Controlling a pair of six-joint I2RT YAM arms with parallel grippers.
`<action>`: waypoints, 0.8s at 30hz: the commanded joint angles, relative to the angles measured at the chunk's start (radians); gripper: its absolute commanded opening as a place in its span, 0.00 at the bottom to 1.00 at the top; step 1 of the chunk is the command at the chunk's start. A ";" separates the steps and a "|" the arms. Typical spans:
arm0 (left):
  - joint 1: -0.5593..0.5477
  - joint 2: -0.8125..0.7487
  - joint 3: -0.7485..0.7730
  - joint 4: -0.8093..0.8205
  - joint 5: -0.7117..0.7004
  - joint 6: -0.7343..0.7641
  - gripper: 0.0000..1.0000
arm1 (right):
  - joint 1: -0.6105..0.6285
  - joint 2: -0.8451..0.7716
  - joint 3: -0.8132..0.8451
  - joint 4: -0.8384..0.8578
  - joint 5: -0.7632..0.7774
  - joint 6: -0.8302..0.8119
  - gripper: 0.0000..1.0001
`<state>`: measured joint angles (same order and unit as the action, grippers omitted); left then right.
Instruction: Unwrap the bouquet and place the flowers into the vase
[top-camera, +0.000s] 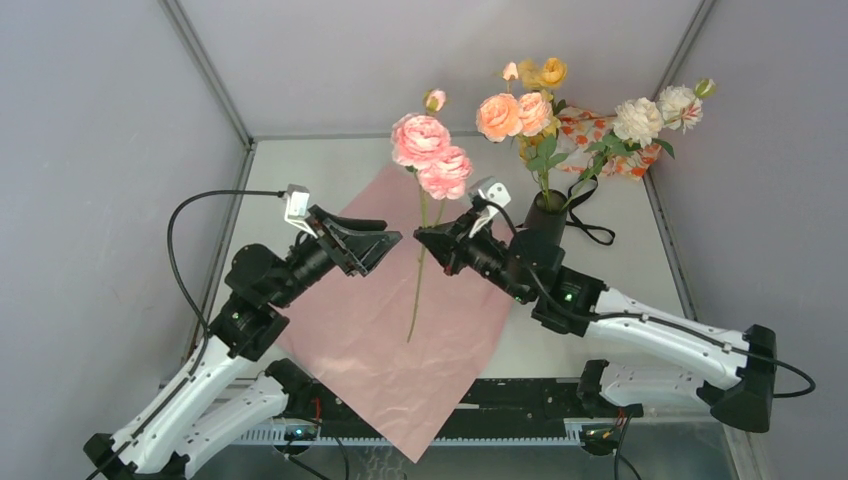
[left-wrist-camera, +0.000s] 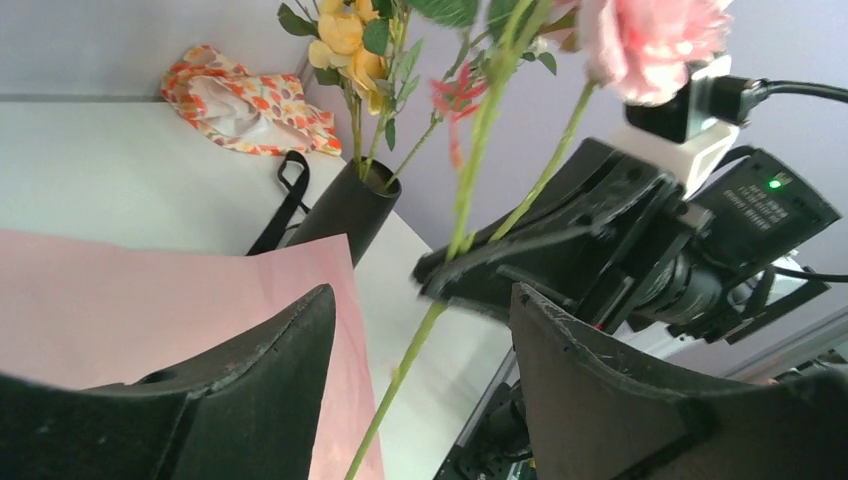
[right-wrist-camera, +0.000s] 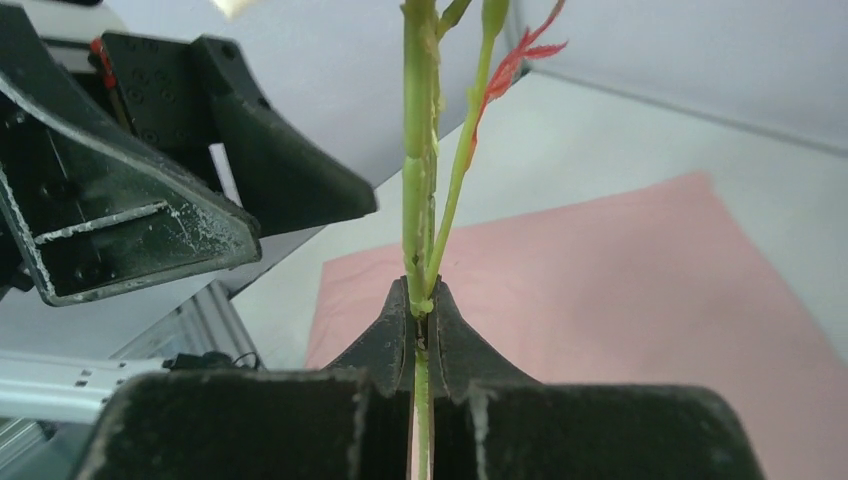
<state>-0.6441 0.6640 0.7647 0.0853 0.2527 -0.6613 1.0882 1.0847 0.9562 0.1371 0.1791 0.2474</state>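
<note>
Pinching one pink-rose stem (top-camera: 415, 300) in right gripper (top-camera: 418, 233), with left gripper (top-camera: 395, 240) agape just beside; one vase (top-camera: 545, 222), one pink sheet (top-camera: 400, 380) overhanging near edge.

The pink paper (top-camera: 400, 330) is lying smooth and matt. The vase (left-wrist-camera: 345, 210) is showing a matt black finish. The jaws of the left gripper (left-wrist-camera: 422, 300) are looking like black plastic, scuffed and whitened along the edges. The stem (right-wrist-camera: 418, 200) is showing a glossy green plastic skin. The printed cloth (left-wrist-camera: 240, 100) is looking soft and crumpled, the bench (top-camera: 290, 170) smooth.
</note>
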 joint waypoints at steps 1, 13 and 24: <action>-0.006 -0.060 0.026 -0.030 -0.081 0.052 0.71 | 0.014 -0.099 0.079 -0.039 0.129 -0.101 0.00; -0.005 0.038 0.043 -0.126 -0.206 0.059 0.73 | 0.081 -0.316 0.179 -0.152 0.608 -0.487 0.00; -0.005 0.104 0.054 -0.105 -0.205 0.055 0.73 | -0.020 -0.314 0.185 0.114 0.806 -0.816 0.00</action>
<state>-0.6441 0.7631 0.7666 -0.0654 0.0555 -0.6201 1.1294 0.7528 1.1091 0.1253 0.9279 -0.4271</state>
